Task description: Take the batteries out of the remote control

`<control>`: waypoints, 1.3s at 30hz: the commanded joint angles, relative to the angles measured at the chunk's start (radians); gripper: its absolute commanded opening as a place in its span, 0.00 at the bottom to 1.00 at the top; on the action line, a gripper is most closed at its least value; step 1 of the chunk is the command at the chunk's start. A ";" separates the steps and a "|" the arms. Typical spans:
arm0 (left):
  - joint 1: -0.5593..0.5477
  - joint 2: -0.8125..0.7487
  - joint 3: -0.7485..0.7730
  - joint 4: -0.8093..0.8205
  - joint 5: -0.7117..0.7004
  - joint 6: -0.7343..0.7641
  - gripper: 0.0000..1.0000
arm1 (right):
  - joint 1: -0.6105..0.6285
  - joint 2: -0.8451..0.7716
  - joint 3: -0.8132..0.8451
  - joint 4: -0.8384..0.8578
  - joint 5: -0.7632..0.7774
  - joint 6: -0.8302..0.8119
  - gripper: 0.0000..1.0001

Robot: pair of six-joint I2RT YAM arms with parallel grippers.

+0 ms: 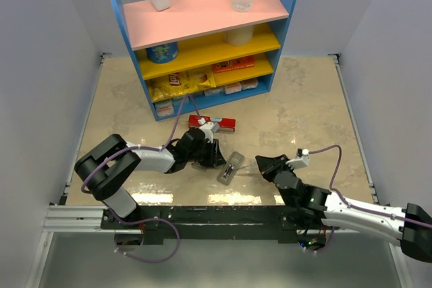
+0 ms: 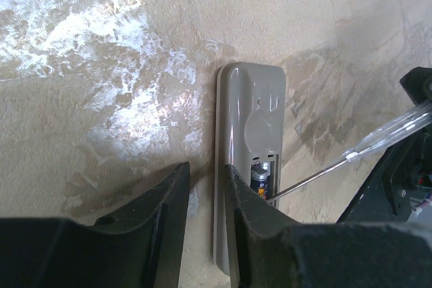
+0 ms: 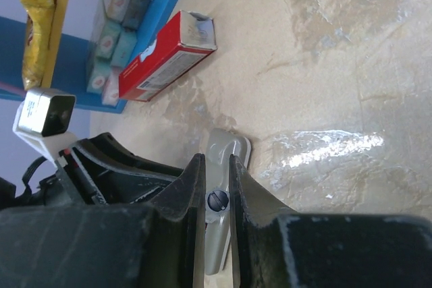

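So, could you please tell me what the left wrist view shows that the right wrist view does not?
Only the left wrist view shows the open compartment of the remote control with a battery inside, and the screwdriver shaft bringing its tip to that opening. Only the right wrist view shows the red box and the blue shelf behind it. Both show the remote control lying on the table, and the screwdriver, which the right wrist view shows end-on, clamped in the right gripper.
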 commanded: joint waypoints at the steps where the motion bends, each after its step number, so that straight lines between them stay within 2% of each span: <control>1: -0.011 0.031 -0.040 -0.096 -0.049 0.013 0.33 | 0.004 0.088 -0.105 -0.011 0.031 0.104 0.00; 7: -0.012 -0.012 -0.053 -0.119 -0.051 0.010 0.33 | 0.004 0.161 -0.065 0.101 0.023 0.005 0.00; 12: -0.021 -0.051 -0.054 -0.151 -0.068 0.010 0.33 | 0.004 0.159 -0.070 0.147 0.028 -0.005 0.00; 26: -0.021 -0.133 0.033 -0.291 -0.184 0.059 0.34 | 0.004 0.156 0.096 0.159 0.016 -0.227 0.00; 32: -0.021 -0.183 0.024 -0.274 -0.141 0.061 0.36 | 0.004 0.165 0.225 0.099 -0.020 -0.422 0.00; 39: -0.055 -0.175 -0.001 -0.209 -0.058 0.029 0.36 | 0.004 0.251 0.367 0.003 -0.069 -0.525 0.00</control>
